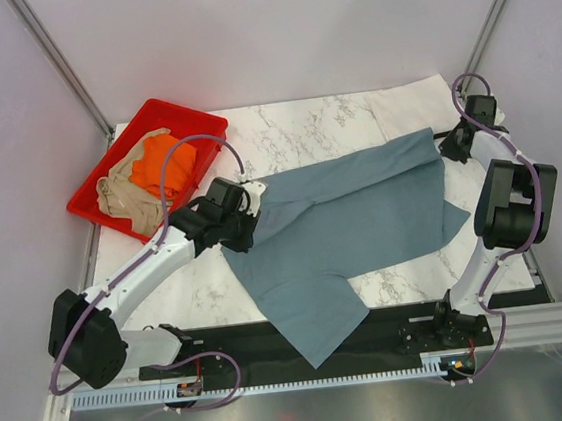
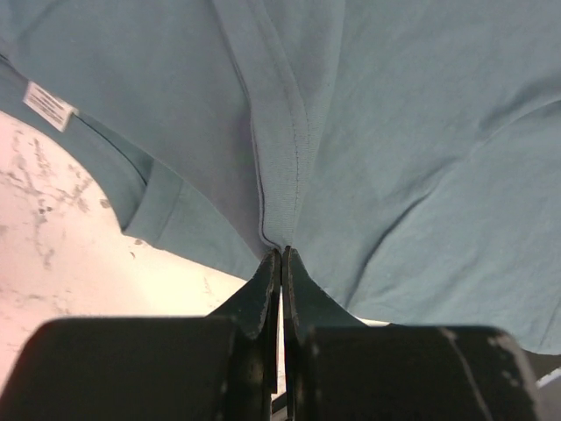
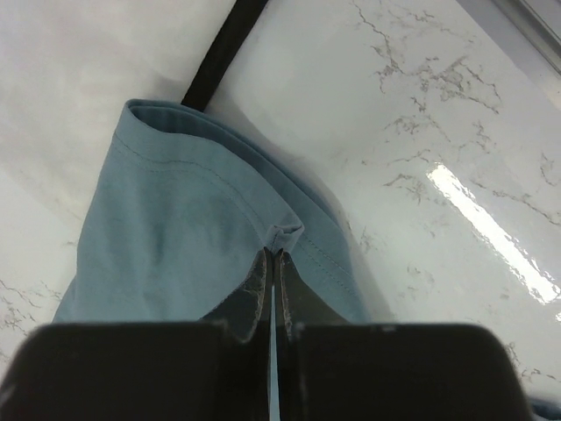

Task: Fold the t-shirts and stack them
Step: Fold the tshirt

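A slate blue-grey t-shirt lies stretched across the marble table, one part hanging over the near edge. My left gripper is shut on the shirt's stitched edge at its left end. My right gripper is shut on a pinched hem corner at the shirt's far right end. The bright orange t-shirt and the tan-beige t-shirt lie crumpled in the red tray. A pale off-white t-shirt lies flat at the back right of the table.
The red plastic tray stands at the back left corner. A white label shows on the blue-grey shirt. A black bar lies on the table beside the off-white t-shirt in the right wrist view. Grey walls close in on both sides.
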Controlling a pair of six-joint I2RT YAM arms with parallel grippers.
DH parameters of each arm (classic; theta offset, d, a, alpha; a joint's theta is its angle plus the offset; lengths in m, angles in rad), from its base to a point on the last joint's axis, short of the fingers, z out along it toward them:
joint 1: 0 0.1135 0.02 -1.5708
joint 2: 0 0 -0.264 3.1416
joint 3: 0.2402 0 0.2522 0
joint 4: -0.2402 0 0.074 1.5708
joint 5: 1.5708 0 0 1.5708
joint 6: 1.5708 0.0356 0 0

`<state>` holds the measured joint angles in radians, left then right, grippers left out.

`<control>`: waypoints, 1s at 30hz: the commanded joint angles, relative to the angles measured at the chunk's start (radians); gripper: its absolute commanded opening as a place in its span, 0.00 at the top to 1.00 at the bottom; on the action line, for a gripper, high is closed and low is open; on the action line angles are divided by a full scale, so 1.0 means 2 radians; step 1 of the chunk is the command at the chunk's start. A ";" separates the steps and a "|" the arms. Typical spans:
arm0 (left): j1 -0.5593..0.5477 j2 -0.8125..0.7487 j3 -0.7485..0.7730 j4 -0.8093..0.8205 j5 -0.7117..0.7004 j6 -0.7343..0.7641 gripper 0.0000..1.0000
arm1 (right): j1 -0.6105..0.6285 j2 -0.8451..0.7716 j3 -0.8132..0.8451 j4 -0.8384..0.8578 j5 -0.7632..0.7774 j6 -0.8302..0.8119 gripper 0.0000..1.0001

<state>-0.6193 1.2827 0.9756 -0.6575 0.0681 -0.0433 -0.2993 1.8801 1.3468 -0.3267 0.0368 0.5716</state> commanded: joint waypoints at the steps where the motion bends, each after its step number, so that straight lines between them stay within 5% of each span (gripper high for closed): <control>1: -0.003 0.011 -0.009 -0.012 0.022 -0.030 0.97 | -0.004 -0.014 -0.004 -0.005 0.018 -0.002 0.97; 5: -0.003 0.014 -0.010 -0.017 0.033 -0.034 0.77 | -0.004 -0.021 0.003 -0.024 0.034 0.000 0.86; 9: -0.003 0.011 -0.005 -0.021 0.047 -0.045 0.70 | -0.005 -0.017 0.034 -0.068 0.064 0.003 0.70; 13: -0.003 0.015 0.015 -0.016 0.004 -0.063 0.66 | -0.005 -0.004 0.084 -0.115 0.084 0.006 0.63; 23: 0.007 0.119 0.064 0.023 -0.046 -0.124 0.63 | -0.008 0.029 0.116 -0.198 0.094 0.034 0.63; 30: 0.035 0.064 -0.014 0.096 -0.079 -0.215 0.62 | -0.064 0.020 0.032 -0.228 0.091 0.073 0.67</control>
<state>-0.5850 1.4963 1.0035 -0.5564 -0.0360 -0.3367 -0.3622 1.9293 1.4685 -0.7052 0.1833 0.6670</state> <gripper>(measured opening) 0.372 0.340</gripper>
